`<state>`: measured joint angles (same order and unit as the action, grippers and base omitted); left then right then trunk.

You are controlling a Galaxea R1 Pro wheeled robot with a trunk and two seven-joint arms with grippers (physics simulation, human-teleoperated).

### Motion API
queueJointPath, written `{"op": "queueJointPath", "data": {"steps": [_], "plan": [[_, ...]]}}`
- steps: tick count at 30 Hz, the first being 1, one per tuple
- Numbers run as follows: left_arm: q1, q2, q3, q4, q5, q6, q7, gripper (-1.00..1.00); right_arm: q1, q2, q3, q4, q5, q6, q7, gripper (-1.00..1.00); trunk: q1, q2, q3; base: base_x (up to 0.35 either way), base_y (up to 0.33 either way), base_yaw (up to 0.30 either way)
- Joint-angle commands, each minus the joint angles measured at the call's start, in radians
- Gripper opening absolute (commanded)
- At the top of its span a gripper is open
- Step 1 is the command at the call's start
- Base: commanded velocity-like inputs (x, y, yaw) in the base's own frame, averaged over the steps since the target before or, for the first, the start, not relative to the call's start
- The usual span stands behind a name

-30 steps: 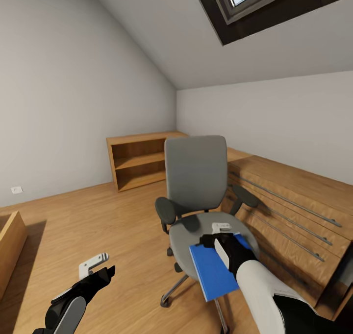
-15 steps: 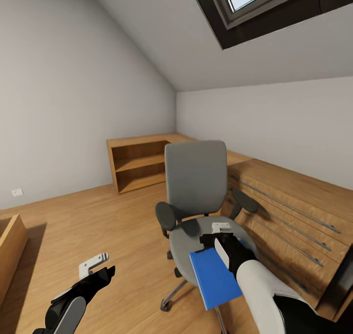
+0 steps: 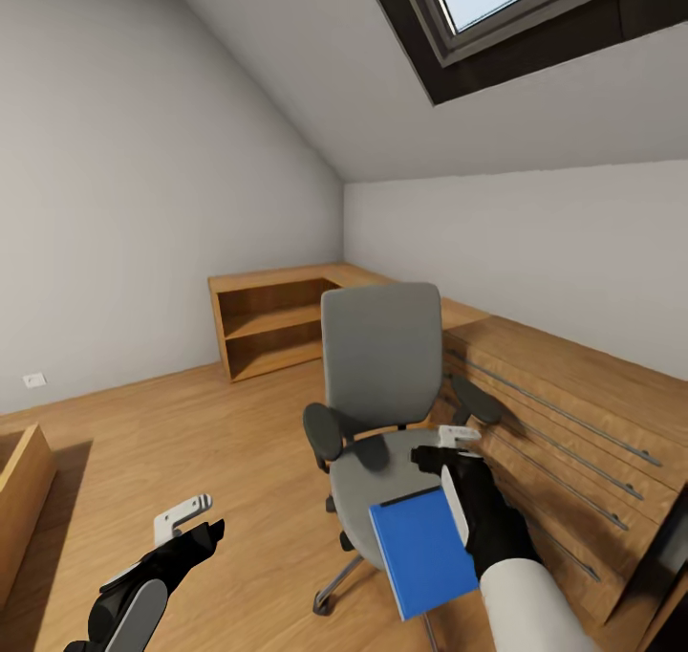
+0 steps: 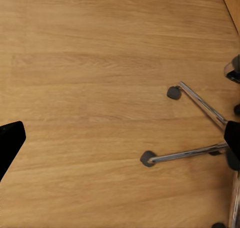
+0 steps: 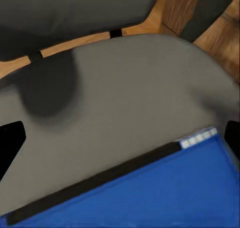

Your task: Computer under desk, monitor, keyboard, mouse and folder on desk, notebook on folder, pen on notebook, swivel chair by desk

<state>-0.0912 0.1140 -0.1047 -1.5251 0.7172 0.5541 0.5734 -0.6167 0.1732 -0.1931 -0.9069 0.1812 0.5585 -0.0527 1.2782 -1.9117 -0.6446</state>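
1. The blue folder (image 3: pixel 423 556) lies on the grey seat of the swivel chair (image 3: pixel 380 413). It juts out over the seat's front edge, right beside the right gripper (image 3: pixel 457 446). In the right wrist view the folder (image 5: pixel 150 193) has its dark spine edge lying across the frame between the two black fingers, with the seat (image 5: pixel 125 92) behind it.

2. The right fingers are spread wide open and not holding the folder, which rests with the seat under it.

3. Judging by this, the step in hand is reaching to pick the folder up from the chair, to take it to the table, which is not in these pictures.

4. To do it well, keep the lift slow and level. A thin folder held by one edge will likely sag or swing and could slip out.

5. Clear the black armrests (image 3: pixel 323 428) and the chair back before turning. The wooden drawers (image 3: pixel 564 423) stand close on the right, so leave room there.

6. The left gripper (image 3: pixel 186 528) hangs low over the wooden floor (image 4: pixel 90 87) near the chrome chair legs (image 4: pixel 200 105), holding nothing. Whether its fingers are spread I cannot tell.
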Motion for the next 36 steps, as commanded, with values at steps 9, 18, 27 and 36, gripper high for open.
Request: {"op": "queueJointPath", "data": {"steps": [9,18,27,36], "plan": [[-0.001,0.001,-0.002,-0.001,0.011,0.001,0.01,1.0,0.106,0.001,-0.002,-0.213,-0.086,0.079,0.006,1.0,-0.008,0.014,0.005,0.0,0.0,0.0],[-0.001,0.001,-0.003,0.004,0.011,0.001,0.01,1.0,0.109,0.001,-0.002,-0.217,-0.092,0.08,0.007,1.0,-0.008,0.014,0.005,0.0,0.0,0.0],[-0.001,0.001,-0.003,0.005,0.011,0.001,0.01,1.0,0.109,0.001,-0.002,-0.218,-0.092,0.078,0.008,1.0,-0.008,0.014,0.005,0.0,0.0,0.0],[-0.001,0.001,-0.003,0.005,0.011,0.001,0.01,1.0,0.109,0.001,-0.002,-0.216,-0.092,0.078,0.008,1.0,-0.008,0.014,0.005,0.0,0.0,0.0]]}}
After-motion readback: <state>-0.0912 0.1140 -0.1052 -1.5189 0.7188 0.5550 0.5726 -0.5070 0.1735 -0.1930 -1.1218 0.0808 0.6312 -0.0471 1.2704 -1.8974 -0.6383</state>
